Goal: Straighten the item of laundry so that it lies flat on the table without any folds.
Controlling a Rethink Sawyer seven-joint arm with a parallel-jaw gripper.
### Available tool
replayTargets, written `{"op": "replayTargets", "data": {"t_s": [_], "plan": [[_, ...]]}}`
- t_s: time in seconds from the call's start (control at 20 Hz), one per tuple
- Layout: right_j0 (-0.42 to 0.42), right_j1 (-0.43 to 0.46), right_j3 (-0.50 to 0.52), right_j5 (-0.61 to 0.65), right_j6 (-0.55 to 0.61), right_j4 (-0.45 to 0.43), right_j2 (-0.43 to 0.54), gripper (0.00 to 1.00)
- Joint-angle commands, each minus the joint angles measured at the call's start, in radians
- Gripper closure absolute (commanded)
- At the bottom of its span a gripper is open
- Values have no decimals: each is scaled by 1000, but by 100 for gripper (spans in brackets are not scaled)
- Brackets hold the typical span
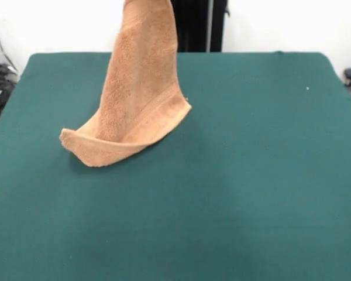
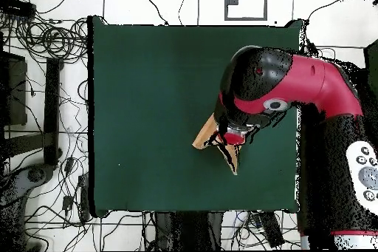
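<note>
One table point(image 1: 263, 187), green cloth. One arm point(image 2: 310, 86) you see overhead, wrist above towel. One towel point(image 1: 137, 99) lifted into tall cone, lower folded edge resting on table. Gripper visible overhead: closed, holding the towel up.

No readable text, label, brand, number or sign in either view. Nothing printed on the towel point(image 1: 137, 93), nothing on the green worktop point(image 1: 251, 175). Pale markings on the arm's point(image 2: 310, 86) casing near the overhead view's right edge, too small to make out as letters or figures
</note>
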Motion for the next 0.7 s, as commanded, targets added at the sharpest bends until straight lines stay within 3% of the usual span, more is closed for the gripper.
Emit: {"op": "replayTargets", "data": {"t_s": [0.05, 0.25, 0.45, 0.7], "plan": [[0, 52, 178, -300, 97, 33, 58, 100], [2, 81, 182, -424, 116, 25, 62, 100], [7, 92, 186, -472, 120, 14, 52, 100], [27, 98, 141, -424, 147, 46, 49, 100]]}}
